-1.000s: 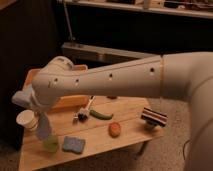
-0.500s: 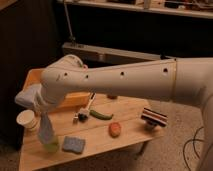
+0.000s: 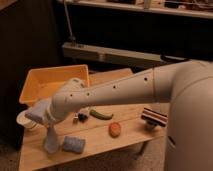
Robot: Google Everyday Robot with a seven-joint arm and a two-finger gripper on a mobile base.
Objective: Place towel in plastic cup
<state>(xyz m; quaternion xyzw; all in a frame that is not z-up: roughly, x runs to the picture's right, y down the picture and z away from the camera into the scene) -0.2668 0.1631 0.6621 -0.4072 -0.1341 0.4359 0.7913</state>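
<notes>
Towel (image 3: 50,135) is held clamped in gripper (image 3: 46,121) up-left of sponge (image 3: 74,144), and is hung just left of it. Cup can't be made out under the cloth. Risk: the bulky towel is dropped over the rim, or the light cup is tipped.

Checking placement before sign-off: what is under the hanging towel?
The towel hangs from the gripper, shut on its top, over the table near its front edge, beside the blue sponge. Nothing shows beneath its lower end; a plastic cup standing there would be covered by the cloth.
</notes>
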